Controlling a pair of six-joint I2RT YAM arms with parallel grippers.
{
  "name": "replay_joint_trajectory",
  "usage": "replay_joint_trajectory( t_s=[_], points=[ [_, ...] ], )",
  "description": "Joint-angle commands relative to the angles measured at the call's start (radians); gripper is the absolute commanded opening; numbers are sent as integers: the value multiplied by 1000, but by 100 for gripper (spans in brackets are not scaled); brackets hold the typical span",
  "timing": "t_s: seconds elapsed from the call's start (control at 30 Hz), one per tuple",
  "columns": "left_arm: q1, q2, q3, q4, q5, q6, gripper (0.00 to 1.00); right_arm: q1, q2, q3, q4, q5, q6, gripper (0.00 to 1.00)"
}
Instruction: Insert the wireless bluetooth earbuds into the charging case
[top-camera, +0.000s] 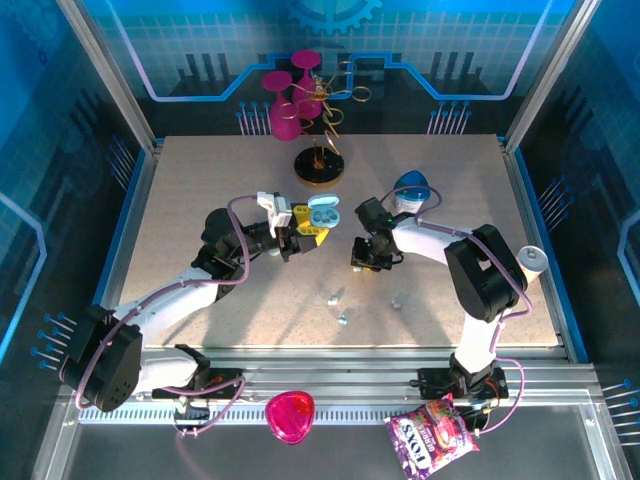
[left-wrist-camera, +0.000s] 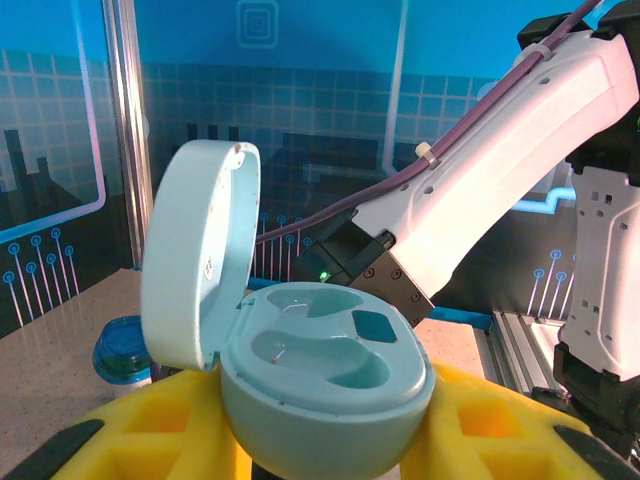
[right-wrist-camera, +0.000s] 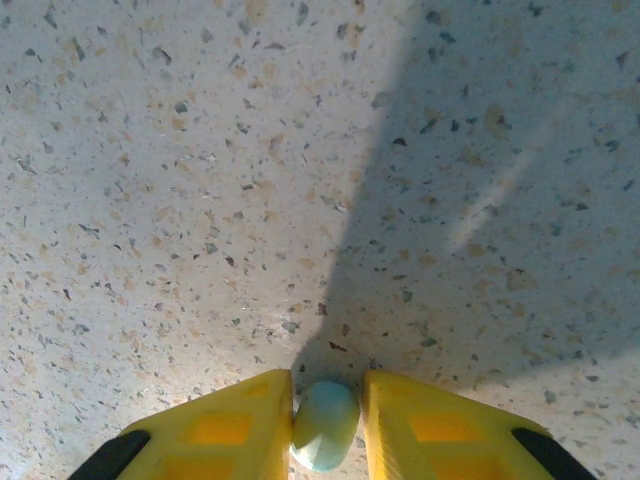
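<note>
The light blue charging case (left-wrist-camera: 330, 395) has its lid (left-wrist-camera: 195, 265) swung up, and both sockets in it are bare. My left gripper (left-wrist-camera: 325, 445) is shut on its base, with a yellow finger (left-wrist-camera: 150, 430) on each side. From above, the case (top-camera: 322, 215) hangs over the middle of the table in my left gripper (top-camera: 305, 232). My right gripper (right-wrist-camera: 327, 420) is down at the tabletop, closing on one pale blue earbud (right-wrist-camera: 325, 425). From above, the right gripper (top-camera: 367, 256) is just right of the case. Three more earbuds (top-camera: 333, 297), (top-camera: 344, 319), (top-camera: 398, 301) lie loose nearer the front.
A blue-topped white container (top-camera: 411, 190) stands behind the right gripper. Pink glasses and a gold wire stand on a dark base (top-camera: 320, 165) are at the back. A pink heart-shaped dish (top-camera: 290, 415) and a candy bag (top-camera: 432, 435) lie by the front rail. The right arm (left-wrist-camera: 480, 190) is to the right of the case.
</note>
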Motion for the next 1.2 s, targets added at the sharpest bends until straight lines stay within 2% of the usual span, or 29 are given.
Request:
replay_joint_trajectory(
  t_s=[0.0, 0.43, 0.67, 0.9, 1.17],
  points=[
    [6, -19, 4, 13, 24, 15, 27, -7, 23, 28, 3, -19, 13, 24],
    [6, -24, 3, 3, 24, 20, 27, -5, 16, 37, -24, 5, -25, 19],
    [6, -22, 1, 0, 23, 20, 27, 11, -12, 108, -201, 175, -108, 19],
    [7, -28, 0, -5, 26, 23, 27, 48, 22, 233, -423, 406, -182, 19],
    [7, -42, 1, -21, 23, 28, 27, 74, 109, 266, -480, 405, -255, 20]
  ],
)
